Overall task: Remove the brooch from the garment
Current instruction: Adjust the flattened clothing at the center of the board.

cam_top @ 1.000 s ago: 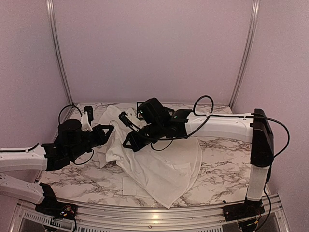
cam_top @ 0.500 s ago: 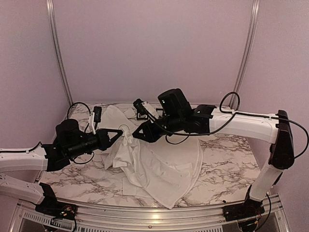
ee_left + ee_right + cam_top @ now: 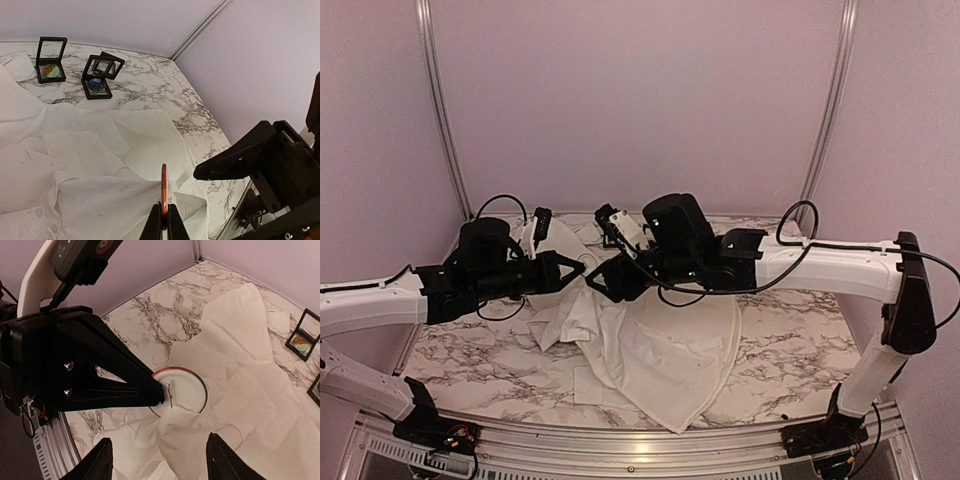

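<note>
The brooch (image 3: 182, 390) is a round badge with a red rim, and its white back and pin face the right wrist camera. My left gripper (image 3: 163, 214) is shut on its edge, so the left wrist view shows the brooch (image 3: 163, 185) edge-on as an orange strip. A fold of the white garment (image 3: 250, 390) bunches against the brooch's lower back. The garment (image 3: 660, 350) lies crumpled on the marble table, lifted near my left gripper (image 3: 575, 268). My right gripper (image 3: 160, 437) hovers open just in front of the brooch, holding nothing, its fingers (image 3: 102, 460) apart over the cloth.
Small black display frames (image 3: 50, 60) (image 3: 100, 75) stand on the marble beyond the garment (image 3: 100, 165), one also at the right edge of the right wrist view (image 3: 302, 337). Lilac walls close the back and sides. A metal rail (image 3: 620, 450) runs along the near table edge.
My right gripper has stayed open. My left gripper has risen and moved right with the brooch, pulling the cloth up with it.
</note>
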Motion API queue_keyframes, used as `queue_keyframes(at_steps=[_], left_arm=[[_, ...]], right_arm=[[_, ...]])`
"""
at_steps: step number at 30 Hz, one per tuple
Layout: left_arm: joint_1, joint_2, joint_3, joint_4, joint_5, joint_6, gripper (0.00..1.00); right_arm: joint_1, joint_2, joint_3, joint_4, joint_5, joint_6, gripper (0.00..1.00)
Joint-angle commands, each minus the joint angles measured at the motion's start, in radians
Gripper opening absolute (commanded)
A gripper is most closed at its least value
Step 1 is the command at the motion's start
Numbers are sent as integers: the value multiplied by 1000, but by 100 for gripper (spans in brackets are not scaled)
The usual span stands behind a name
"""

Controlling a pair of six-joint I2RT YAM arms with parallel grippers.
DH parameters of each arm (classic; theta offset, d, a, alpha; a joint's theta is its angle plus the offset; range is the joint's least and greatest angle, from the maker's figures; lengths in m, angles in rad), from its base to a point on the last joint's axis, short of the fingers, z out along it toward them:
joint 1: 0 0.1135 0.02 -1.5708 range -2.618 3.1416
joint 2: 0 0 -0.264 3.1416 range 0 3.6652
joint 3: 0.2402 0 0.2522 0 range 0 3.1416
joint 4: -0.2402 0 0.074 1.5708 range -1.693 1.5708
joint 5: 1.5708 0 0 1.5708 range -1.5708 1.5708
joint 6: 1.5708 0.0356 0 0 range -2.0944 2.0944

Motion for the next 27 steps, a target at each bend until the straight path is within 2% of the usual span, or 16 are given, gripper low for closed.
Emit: queue_keyframes(at_steps=[1,9,12,16,20,24,27], left_arm=[[9,64,101,-256,-10,-63,0],[26,101,204,-403,57,-57,0],[30,117,239,-457,77,-34,0],[51,131,253,-495,115,-21,0],[64,149,275,-536,150,4,0],[73,166,300,-576,190,37,0],[77,181,312,-604,222,64,0]], right_arm=[[22,25,-37,48,149,16,62],[36,84,-62,81,130,32,62],[37,106,-66,90,139,48,54],[39,111,-81,97,147,45,51],[38,127,-91,92,133,47,39],[37,134,-84,73,162,52,14],[36,132,-59,45,211,42,4]])
